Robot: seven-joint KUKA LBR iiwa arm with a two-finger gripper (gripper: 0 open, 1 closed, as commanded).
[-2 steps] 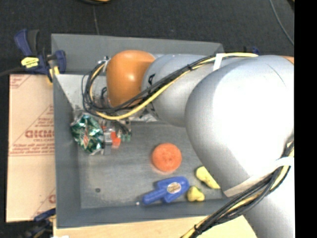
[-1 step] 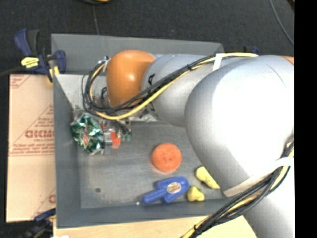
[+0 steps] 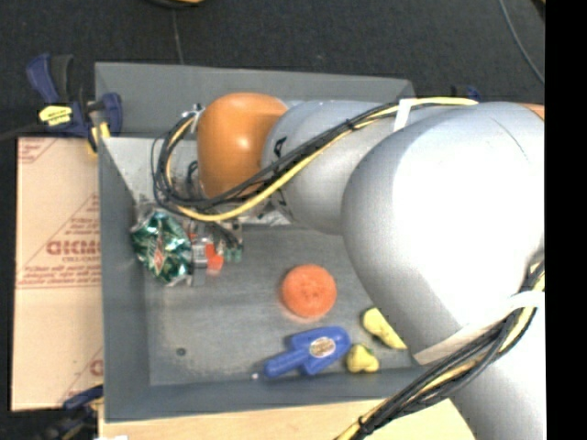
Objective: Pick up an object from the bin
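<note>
You had the gripper (image 3: 214,248) low in the left part of the bin (image 3: 183,337), under the orange wrist cover (image 3: 234,145). It sat just beside the right edge of a crumpled green-and-silver foil wrapper (image 3: 161,246).

- **Contact:** this angle did not tell you whether it touched the wrapper.
- **Grip:** spread or clenched, it was not readable; cover and cables hid most of it.
- **Reach:** the wrapper lay close to the left wall, which probably explains the arm stretched right across the bin.
- **Progress:** nothing was seen lifted, so the pick was judged not yet made.
- **Well apart:** an orange round disc (image 3: 308,291) mid-bin, a blue toy tool (image 3: 307,353) near the front wall, and two yellow pieces (image 3: 382,328) to its right.
- **Handling:** the wrapper would likely crush and slip, so its bulk looked a safer hold than an edge.
</note>
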